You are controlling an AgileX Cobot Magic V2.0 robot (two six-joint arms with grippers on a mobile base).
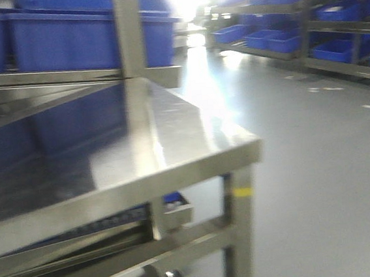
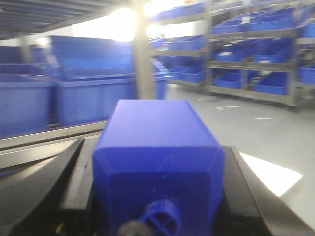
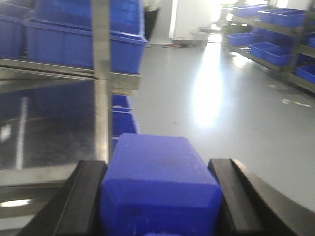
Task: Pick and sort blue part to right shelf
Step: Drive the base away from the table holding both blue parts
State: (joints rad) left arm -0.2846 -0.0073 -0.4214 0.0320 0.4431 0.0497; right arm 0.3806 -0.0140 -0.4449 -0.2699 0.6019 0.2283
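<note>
Room: grey floor (image 1: 319, 165) is running far toward distant racks (image 1: 338, 25).
Right shelf (image 1: 107, 146): is standing far off at right, carrying blue bins (image 1: 64, 39).
Left gripper (image 2: 155, 157): is clamping a blue part (image 2: 157, 123), likely for carrying.
Right gripper (image 3: 157, 169): is clamping a second blue part (image 3: 152, 152).
In the way: steel post (image 3: 101, 73) is standing before the bins.

blur: all views | cut off below: blue part (image 2: 157, 147) | indistinct: far shelves (image 1: 335, 29)
</note>
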